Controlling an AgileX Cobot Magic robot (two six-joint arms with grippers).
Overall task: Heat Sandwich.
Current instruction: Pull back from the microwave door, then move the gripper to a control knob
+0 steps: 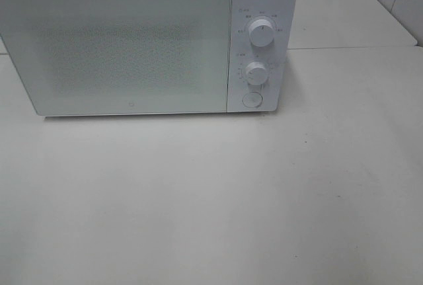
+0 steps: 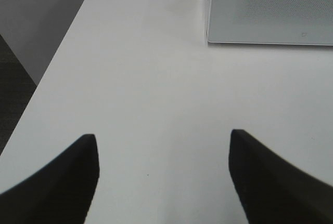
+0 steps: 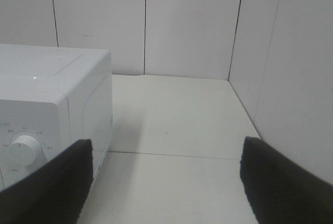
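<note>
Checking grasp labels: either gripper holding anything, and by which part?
Nothing held. Left gripper and right gripper both show open jaws, nothing between them.

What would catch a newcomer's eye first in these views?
The white microwave, door shut, at the back left of the pale table, two dials on its right panel. The left gripper and right gripper hang open, holding nothing; no sandwich shows.
</note>
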